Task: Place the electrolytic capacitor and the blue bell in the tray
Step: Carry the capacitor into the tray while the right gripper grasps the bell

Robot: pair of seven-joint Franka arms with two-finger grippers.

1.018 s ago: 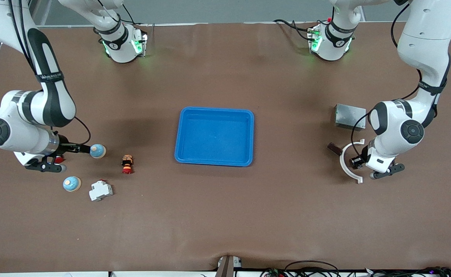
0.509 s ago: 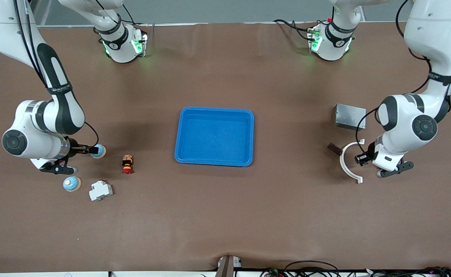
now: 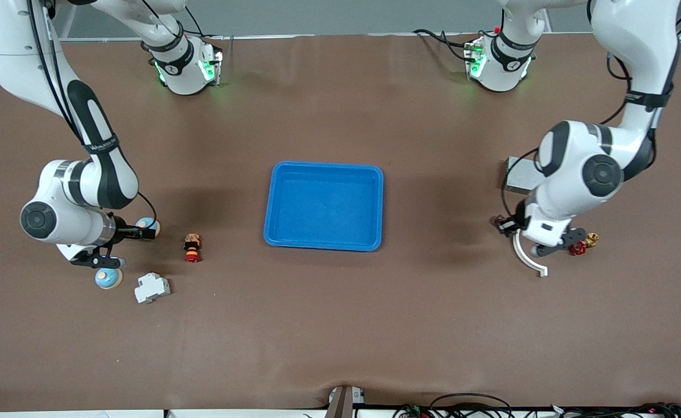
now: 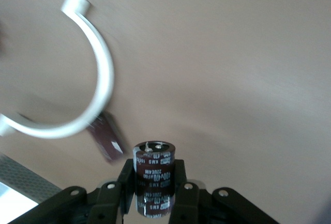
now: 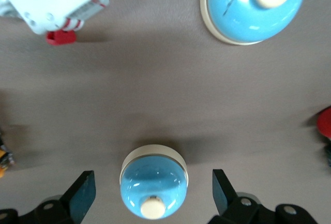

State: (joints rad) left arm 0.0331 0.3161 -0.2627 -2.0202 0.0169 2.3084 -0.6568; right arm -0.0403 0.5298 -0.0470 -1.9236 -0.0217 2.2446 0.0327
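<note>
The blue tray (image 3: 323,204) lies mid-table with nothing in it. My left gripper (image 3: 510,225) is shut on the dark brown electrolytic capacitor (image 4: 153,163), gripping its sides (image 4: 153,178) and holding it above the table beside a white C-shaped ring (image 3: 527,256). My right gripper (image 3: 147,233) is open low at the right arm's end. Its fingers (image 5: 83,202) straddle a blue bell (image 5: 154,188) with gaps on both sides; the bell also shows in the front view (image 3: 145,223). A second blue bell (image 3: 108,278) stands nearer the front camera.
A white breaker (image 3: 152,287) and a small figurine (image 3: 192,247) lie near the bells. A grey metal box (image 3: 515,174), a small brown part (image 4: 108,142) and a red-and-gold fitting (image 3: 582,247) lie at the left arm's end.
The left arm has risen and swung toward the tray with the capacitor, uncovering the red-and-gold fitting. The right gripper has come down until its fingers straddle the blue bell.
</note>
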